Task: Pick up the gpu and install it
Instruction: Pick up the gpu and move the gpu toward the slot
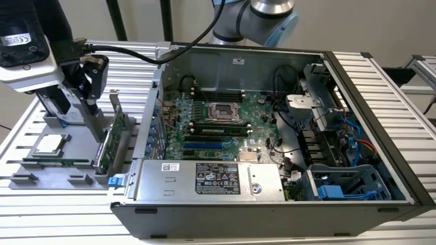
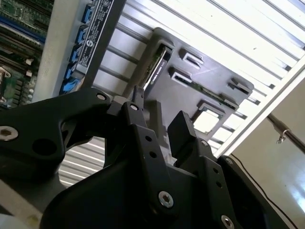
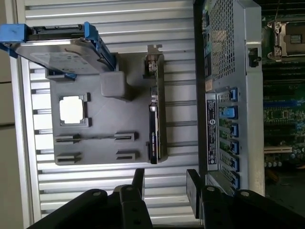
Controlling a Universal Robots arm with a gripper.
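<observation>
The gpu (image 1: 107, 148) stands on its long edge in a slot of the grey parts tray (image 1: 41, 171), on the exterior view's left beside the open computer case. Its green board faces the case and its silver bracket points up at the far end. My gripper (image 1: 92, 94) hangs above the tray, apart from the card. In the first wrist view the gripper (image 3: 165, 183) is open with nothing between its black fingers (image 3: 138, 180), and the gpu (image 3: 155, 119) lies roughly in line with the gap. The second wrist view shows the open gripper (image 2: 159, 119) with the gpu (image 2: 157, 67) beyond it.
The tray also holds a silver hard drive with blue rails (image 3: 62, 47), a square processor chip (image 3: 72, 109) and a thin memory stick (image 1: 54, 162). The open case (image 1: 402, 168) shows the motherboard (image 1: 211, 122), blue card slots (image 1: 204, 145) and a power supply (image 1: 211, 178). The case wall (image 3: 228, 71) stands close beside the card.
</observation>
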